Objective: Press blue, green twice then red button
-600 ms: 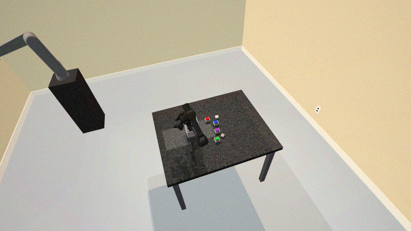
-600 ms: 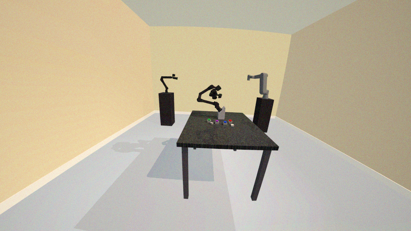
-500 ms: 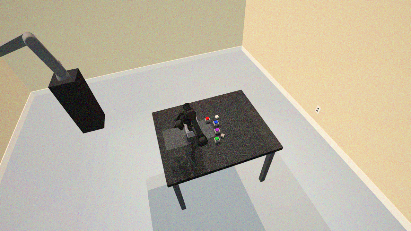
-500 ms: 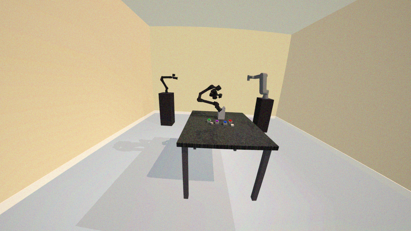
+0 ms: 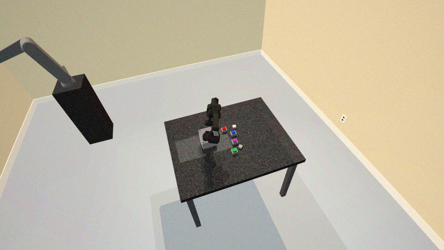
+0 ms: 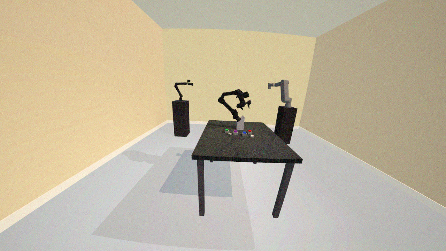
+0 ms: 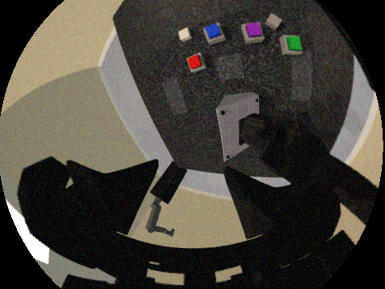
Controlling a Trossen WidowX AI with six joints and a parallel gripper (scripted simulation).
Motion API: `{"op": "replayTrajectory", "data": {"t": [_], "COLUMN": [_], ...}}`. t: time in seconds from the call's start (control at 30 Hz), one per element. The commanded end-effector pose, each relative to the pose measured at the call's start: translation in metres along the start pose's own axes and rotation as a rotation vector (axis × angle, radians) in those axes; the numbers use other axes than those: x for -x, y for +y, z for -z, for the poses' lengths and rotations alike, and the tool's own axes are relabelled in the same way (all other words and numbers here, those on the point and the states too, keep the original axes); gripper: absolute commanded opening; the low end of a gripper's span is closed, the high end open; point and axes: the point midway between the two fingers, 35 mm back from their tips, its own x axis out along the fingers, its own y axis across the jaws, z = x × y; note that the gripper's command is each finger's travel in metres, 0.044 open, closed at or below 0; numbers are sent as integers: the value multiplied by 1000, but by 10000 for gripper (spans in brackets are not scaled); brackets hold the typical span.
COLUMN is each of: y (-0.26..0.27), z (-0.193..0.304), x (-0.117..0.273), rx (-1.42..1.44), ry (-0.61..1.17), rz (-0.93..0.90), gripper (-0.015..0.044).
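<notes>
Holds the black two-fingered gripper (image 5: 208, 116) (image 6: 245, 108) (image 7: 192, 167) spread, gripping nothing, above the dark speckled rectangular table (image 5: 263, 118) (image 6: 246, 148) (image 7: 148, 52), apart from every button. Shows, beyond the grey metal arm mount (image 5: 208, 144) (image 6: 240, 125) (image 7: 230, 128), on the tabletop, a red square push-button (image 5: 224, 128) (image 6: 249, 131) (image 7: 194, 62), then blue (image 5: 233, 132) (image 6: 244, 132) (image 7: 212, 30), purple (image 5: 234, 140) (image 6: 235, 131) (image 7: 253, 30) and green (image 5: 234, 150) (image 6: 227, 130) (image 7: 294, 42) ones on pale bases, with a small off-white block (image 5: 233, 126) (image 6: 252, 136) (image 7: 184, 34) near blue and a greyish block (image 5: 240, 146) (image 6: 229, 134) (image 7: 273, 22) near purple.
</notes>
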Motion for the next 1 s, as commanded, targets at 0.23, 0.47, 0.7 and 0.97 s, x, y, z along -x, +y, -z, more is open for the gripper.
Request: {"op": "replayTrajectory", "data": {"t": [0.23,0.47,0.7,0.97], "y": [43,26,25,3], "z": [-174,-256,-258,-284], "x": [-18,-36,-38,-86], "rx": [228,353,353,352], "ry": [-344,-399,-399,-400], "rz": [232,462,462,464], "gripper": [400,400,374,164]}}
